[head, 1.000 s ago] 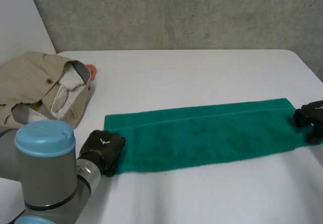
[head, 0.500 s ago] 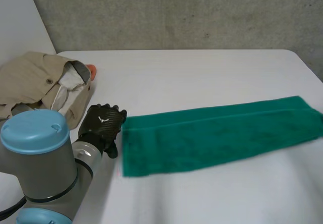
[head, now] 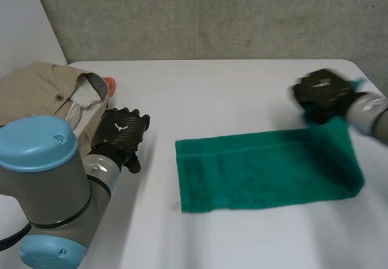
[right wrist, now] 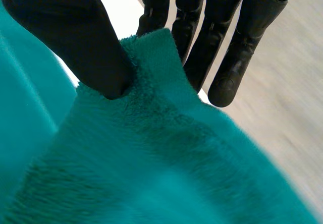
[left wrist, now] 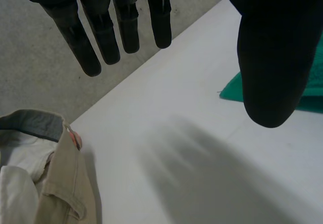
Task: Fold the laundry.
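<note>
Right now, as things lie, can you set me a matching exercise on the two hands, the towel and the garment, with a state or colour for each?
Things:
1. left hand
2. right hand
3. towel
4. garment

States:
A. beige, crumpled in a heap
B. open, holding nothing
C. green, one end lifted
D. pinching cloth between thumb and fingers

Pairs: 1-B, 2-D, 3-C, 4-A
</note>
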